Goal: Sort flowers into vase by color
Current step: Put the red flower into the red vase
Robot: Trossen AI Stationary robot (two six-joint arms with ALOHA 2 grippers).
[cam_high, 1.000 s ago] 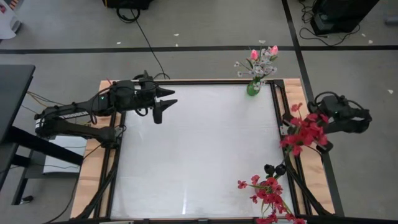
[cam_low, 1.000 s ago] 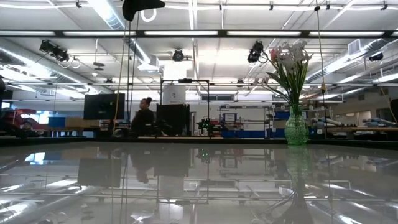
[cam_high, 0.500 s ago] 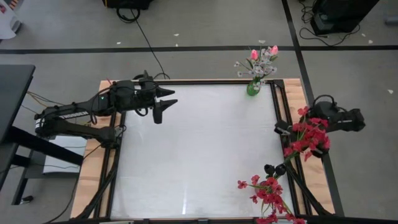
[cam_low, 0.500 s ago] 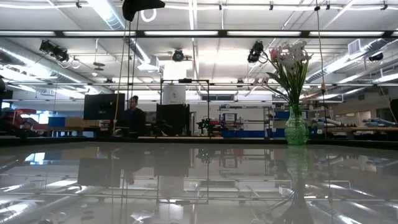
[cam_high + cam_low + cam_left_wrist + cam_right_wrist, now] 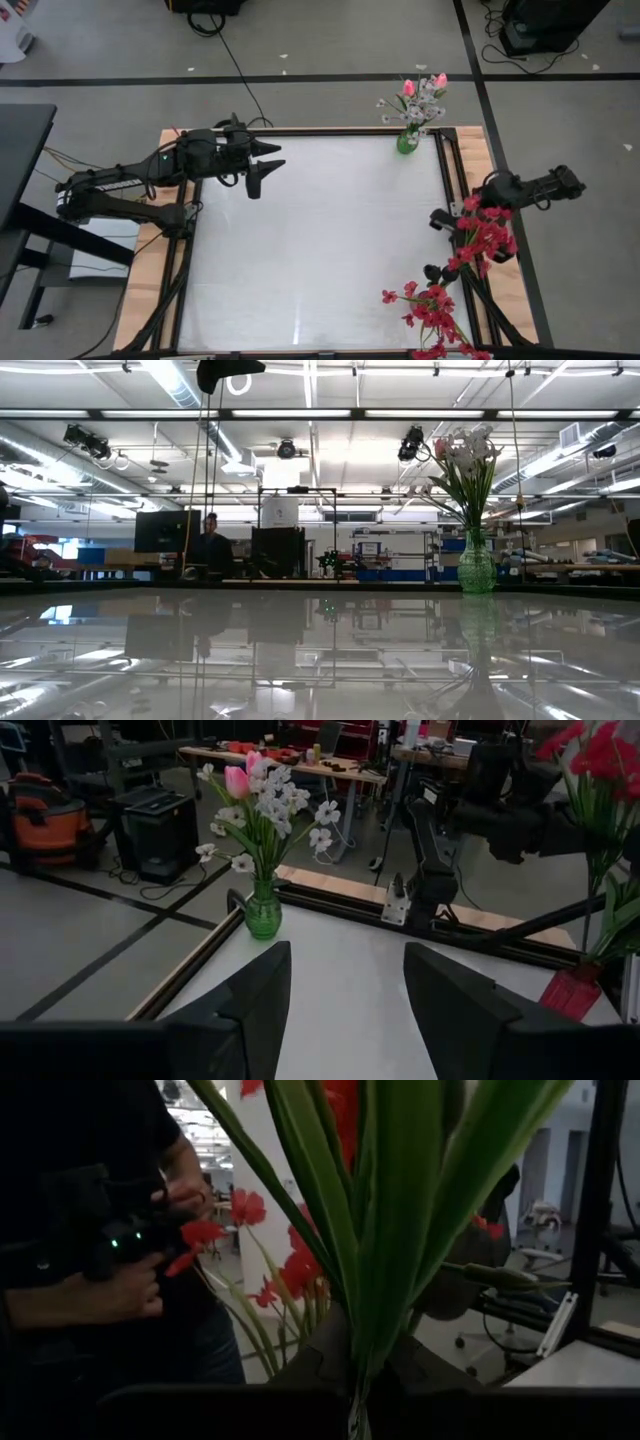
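Right gripper (image 5: 447,219) clamping red flowers (image 5: 482,237) at the table's right edge.
Only its wrist camera is showing a person's hands (image 5: 150,1275) behind the stems; left gripper (image 5: 262,168) is hanging open.

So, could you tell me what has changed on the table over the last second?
The right gripper, shut on a bunch of red flowers, has swung inward from beyond the table's right edge, carrying the bunch toward the table. In the low view, a person in the room behind has walked leftward. The left gripper, open, the green vase of pink and white flowers and the red flowers at the near edge stayed put.
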